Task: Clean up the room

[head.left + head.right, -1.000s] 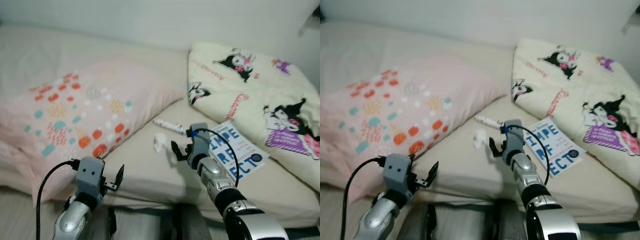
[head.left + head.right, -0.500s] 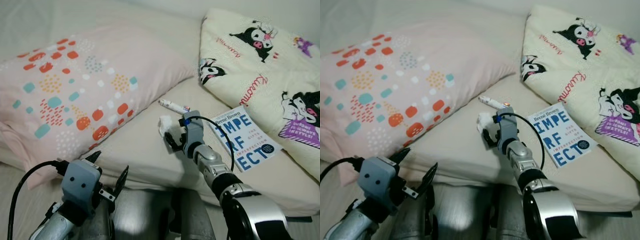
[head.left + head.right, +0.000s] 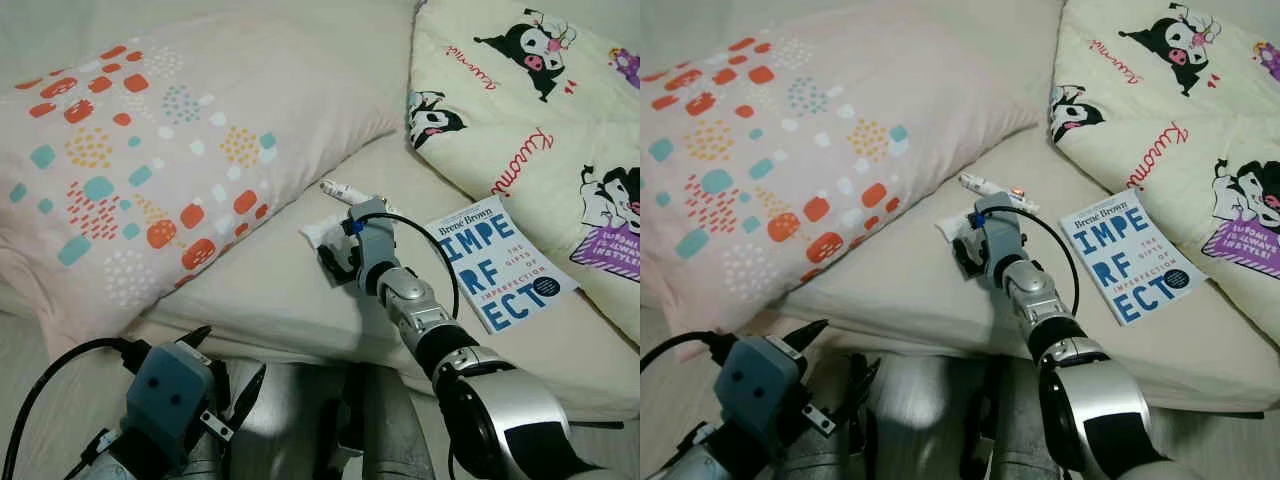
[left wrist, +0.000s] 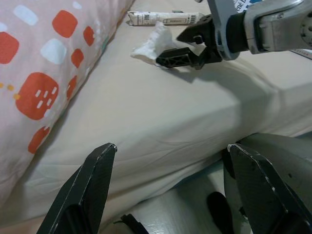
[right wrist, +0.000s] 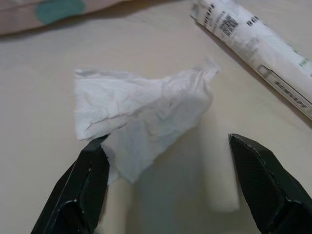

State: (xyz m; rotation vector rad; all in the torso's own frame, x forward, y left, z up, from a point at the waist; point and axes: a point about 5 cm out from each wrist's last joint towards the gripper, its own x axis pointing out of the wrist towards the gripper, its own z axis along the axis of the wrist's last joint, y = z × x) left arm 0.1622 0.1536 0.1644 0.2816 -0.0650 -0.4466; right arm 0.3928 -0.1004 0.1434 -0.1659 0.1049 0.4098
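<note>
Basically: right gripper spread wide over crumpled tissue on bed, left gripper released too. Gotta pinch dead centre, avoid snagging sheet.

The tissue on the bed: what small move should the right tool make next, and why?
Probably ease the right tool a little forward and close on the tissue. Its open fingers already flank the crumpled tissue, which lies loose on the bed beside a tube, apart from it. The left tool hangs open, low by the bed edge.

white tissue, pink spotted pillow
</note>
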